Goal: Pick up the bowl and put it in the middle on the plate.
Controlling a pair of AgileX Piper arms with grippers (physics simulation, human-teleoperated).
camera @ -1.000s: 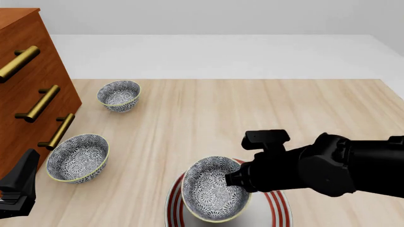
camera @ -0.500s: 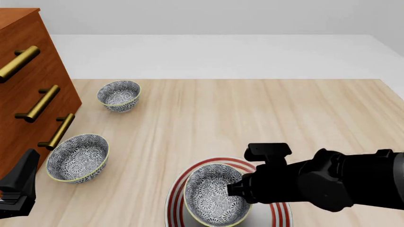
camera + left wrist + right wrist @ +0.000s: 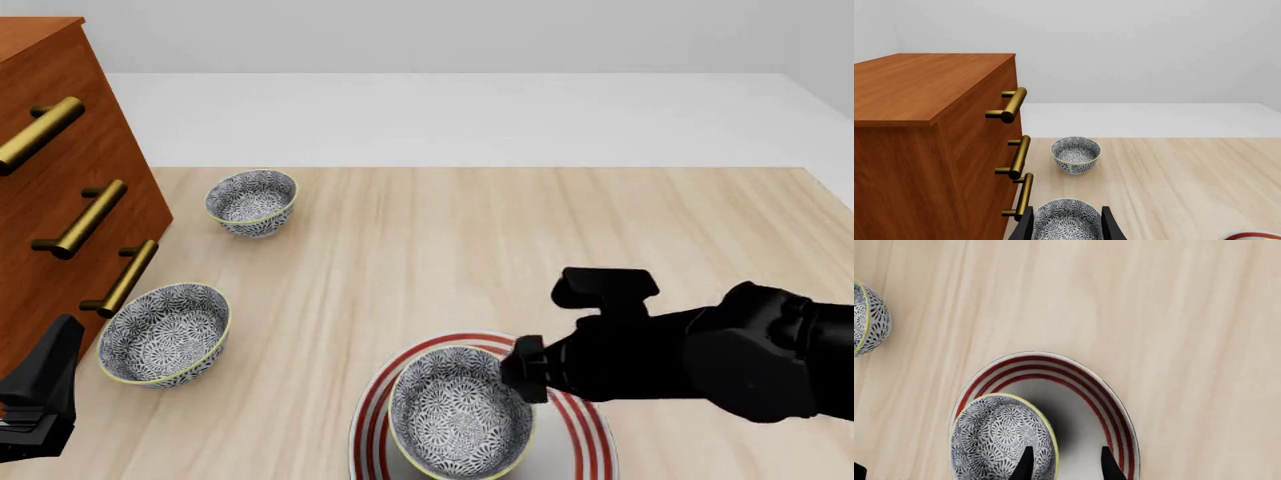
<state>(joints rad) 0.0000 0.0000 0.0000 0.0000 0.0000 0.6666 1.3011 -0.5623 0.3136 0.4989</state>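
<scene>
The patterned bowl [image 3: 458, 412] stands upright on the red-ringed plate [image 3: 378, 398] at the table's near edge, a little left of the plate's middle. My right gripper [image 3: 518, 370] hovers just right of and above the bowl's rim. In the right wrist view the right gripper [image 3: 1066, 467] is open. One finger is over the bowl [image 3: 997, 435] and the other is over the bare plate [image 3: 1087, 405], neither one pressing the wall. My left gripper [image 3: 40, 400] rests low at the near left, open and holding nothing.
Two more patterned bowls stand on the left: one far [image 3: 251, 202], one near [image 3: 164, 332], the latter just beyond my left gripper [image 3: 1066, 231]. A wooden dresser [image 3: 54, 180] with brass handles [image 3: 83, 220] fills the left edge.
The right gripper lowered the bowl onto the plate, let go of its rim, and drew back up and to the right. The left arm has not moved.
</scene>
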